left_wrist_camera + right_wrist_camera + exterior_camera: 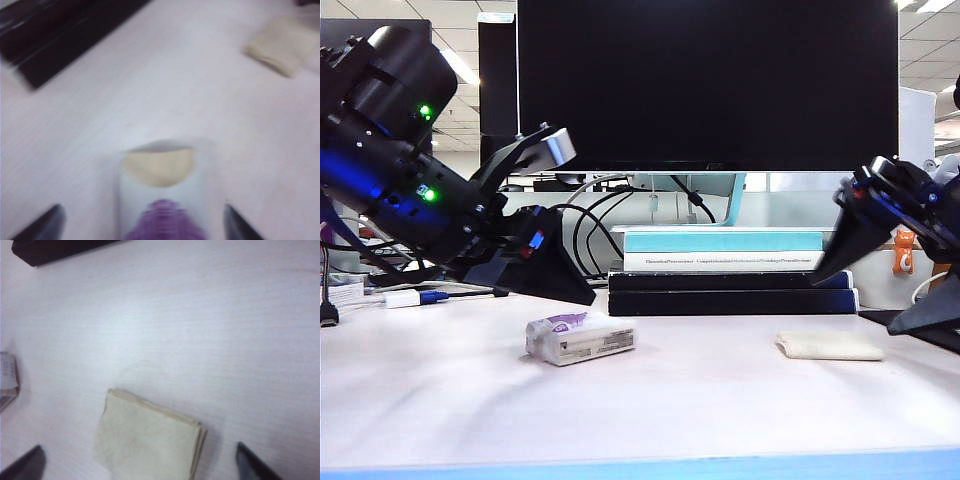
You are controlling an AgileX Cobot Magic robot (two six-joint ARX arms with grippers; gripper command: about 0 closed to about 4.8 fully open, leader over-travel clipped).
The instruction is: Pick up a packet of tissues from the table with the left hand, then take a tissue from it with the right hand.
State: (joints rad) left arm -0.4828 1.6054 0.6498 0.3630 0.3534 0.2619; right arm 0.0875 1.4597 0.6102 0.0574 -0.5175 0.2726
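The packet of tissues point(580, 338) lies on the table point(700, 400), white with a purple patch; in the left wrist view the packet point(162, 197) shows a cream opening. The left hand's gripper point(582, 294) hovers just above and behind it. Its jaws point(142, 230) are open, one on each side of the packet with gaps. The folded cream tissue point(830, 345) lies flat to the right, apart from the packet. My right gripper point(880, 290) is open above it, and the tissue point(150, 440) lies between its spread fingers point(255, 465), untouched.
A stack of dark and teal books point(730, 275) stands behind both items under a large black monitor point(708, 85). Cables and a white adapter point(402, 298) lie at the back left. The table's blue front edge point(640, 468) runs along the front.
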